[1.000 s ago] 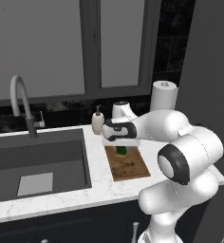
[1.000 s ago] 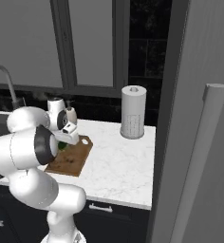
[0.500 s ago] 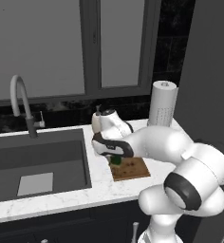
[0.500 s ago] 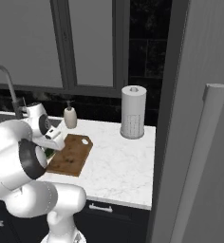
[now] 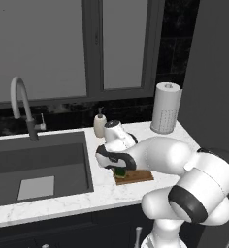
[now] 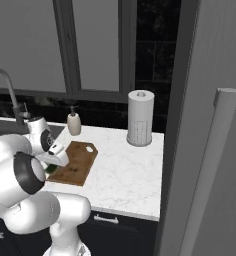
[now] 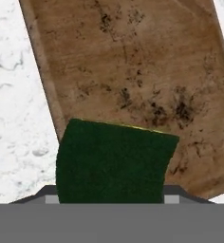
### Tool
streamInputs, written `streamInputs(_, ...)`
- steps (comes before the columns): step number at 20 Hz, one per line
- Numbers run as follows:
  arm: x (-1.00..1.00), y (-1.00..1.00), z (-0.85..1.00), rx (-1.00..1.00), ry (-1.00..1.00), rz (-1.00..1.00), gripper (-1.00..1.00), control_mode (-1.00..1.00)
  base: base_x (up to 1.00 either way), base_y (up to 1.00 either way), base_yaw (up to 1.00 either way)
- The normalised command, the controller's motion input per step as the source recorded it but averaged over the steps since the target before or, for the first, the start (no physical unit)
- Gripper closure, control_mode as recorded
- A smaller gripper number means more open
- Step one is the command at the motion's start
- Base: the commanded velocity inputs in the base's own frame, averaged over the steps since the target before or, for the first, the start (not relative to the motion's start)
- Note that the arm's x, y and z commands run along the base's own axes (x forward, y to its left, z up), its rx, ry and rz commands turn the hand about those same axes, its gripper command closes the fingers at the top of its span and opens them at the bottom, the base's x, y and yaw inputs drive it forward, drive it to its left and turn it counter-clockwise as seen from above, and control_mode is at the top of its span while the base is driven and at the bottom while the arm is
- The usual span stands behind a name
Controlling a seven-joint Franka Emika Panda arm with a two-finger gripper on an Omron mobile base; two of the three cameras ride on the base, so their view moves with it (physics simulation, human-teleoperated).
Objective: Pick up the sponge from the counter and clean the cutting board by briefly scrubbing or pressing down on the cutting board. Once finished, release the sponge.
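Kitchen: sink, faucet, marble counter.

Both base views look forward and down from behind the arm, sharing the cutting board. Hand view sits close above it, the sponge at 6 o'clock.

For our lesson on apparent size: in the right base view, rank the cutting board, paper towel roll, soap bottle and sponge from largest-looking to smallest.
1. Cutting board
2. Paper towel roll, close behind, so this order is unsure
3. Soap bottle
4. Sponge, mostly hidden by the hand
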Motion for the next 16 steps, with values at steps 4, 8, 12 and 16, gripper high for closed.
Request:
streamInputs(4,0.11,-0.01,-0.29,-0.01,0.0,0.0,1.0,-1.0,0.0,0.0,0.0)
streamInputs(8,0.2,-0.01,-0.28,0.0,-0.05,0.0,1.0,-1.0,0.0,0.0,0.0)
streamInputs(12,0.12,-0.01,-0.36,0.0,-0.1,0.0,1.0,-1.0,0.0,0.0,0.0)
streamInputs(16,0.26,0.0,-0.21,0.0,-0.03,-0.05,1.0,-1.0,0.0,0.0,0.0)
